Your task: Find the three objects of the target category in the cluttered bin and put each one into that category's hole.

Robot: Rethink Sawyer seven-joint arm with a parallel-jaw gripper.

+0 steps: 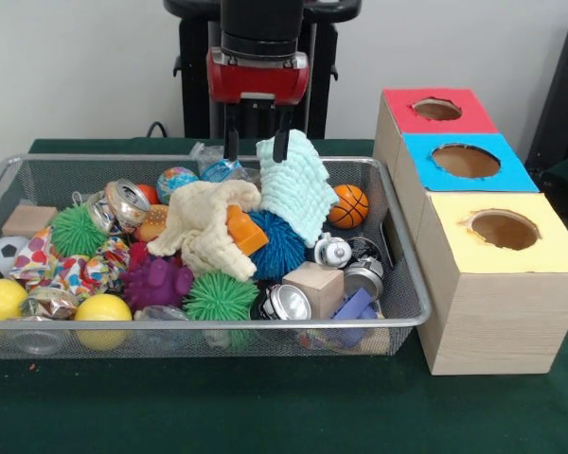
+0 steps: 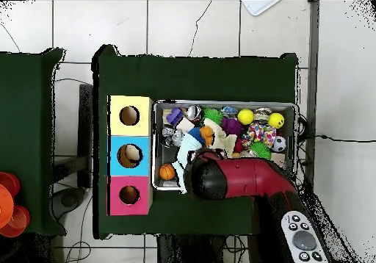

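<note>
The silver wire-mesh bin (image 1: 208, 327) is full of clutter; it also shows in the overhead view (image 2: 297, 131). My gripper (image 1: 256, 144) hangs over the bin's far side. A mint-green cloth (image 1: 298, 184) stands up against its side, its top above the far rim. It is not gripped. In the overhead view the red arm (image 2: 228, 179) hides the gripper. No plush animal shows clearly. A tan-orange lump (image 1: 152, 224) lies half under a cream cloth (image 1: 208, 227); I cannot tell what it is. The red-topped hole (image 1: 436, 109) (image 2: 129, 195) looks empty.
The bin holds spiky balls (image 1: 221, 296), yellow balls (image 1: 102, 308), a small basketball (image 1: 348, 205), cans (image 1: 128, 201), wooden blocks (image 1: 314, 287) and a patterned cloth (image 1: 71, 270). The blue-topped (image 1: 466, 161) hole adjoins the red one, with the yellow-topped hole beyond it. Something tan lies in the blue hole (image 2: 131, 155).
</note>
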